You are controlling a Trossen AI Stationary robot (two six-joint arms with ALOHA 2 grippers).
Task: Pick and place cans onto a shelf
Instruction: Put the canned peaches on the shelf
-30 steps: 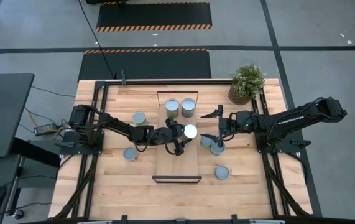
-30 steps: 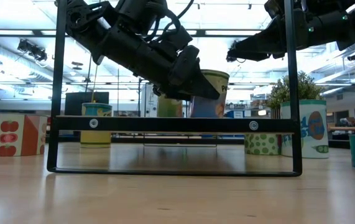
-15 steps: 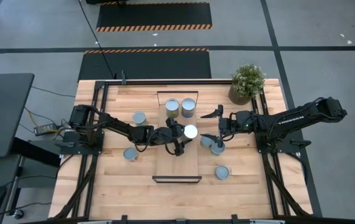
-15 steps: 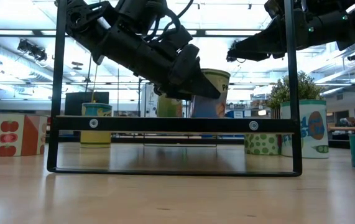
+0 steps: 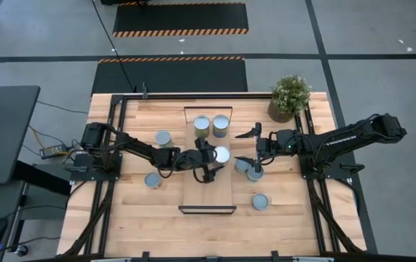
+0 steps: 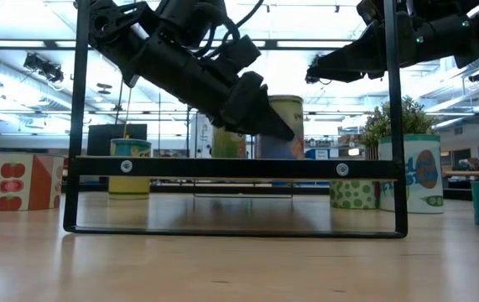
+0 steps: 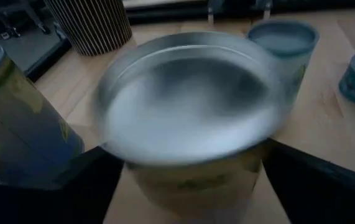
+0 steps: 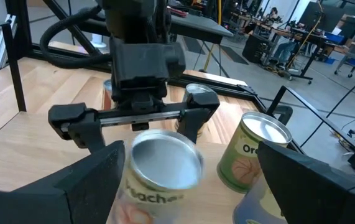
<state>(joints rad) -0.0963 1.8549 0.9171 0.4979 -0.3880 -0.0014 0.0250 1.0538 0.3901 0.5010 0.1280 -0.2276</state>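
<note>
My left gripper is over the middle of the light-wood shelf and open around a can with a shiny top and yellowish-green sides. The can stands upright in the low view; the shelf's front bar hides its bottom. Two more cans stand on the shelf's far end. My right gripper is open, just right of the shelf, above two cans on the table. My left gripper has the can's side wall just under its top rim between its two fingers, one finger on each side. The fingers come slanting down from the table's left. The can is upright; whether its bottom rests on the shelf is hidden.
Loose cans stand on the table left of the shelf and near right. A potted plant stands at the far right corner. The near half of the shelf is bare wood.
My left gripper has tipped and sunk a little, and the can it held has gone from slightly tilted to upright, shifting a touch toward the table's left. The grip has opened.
</note>
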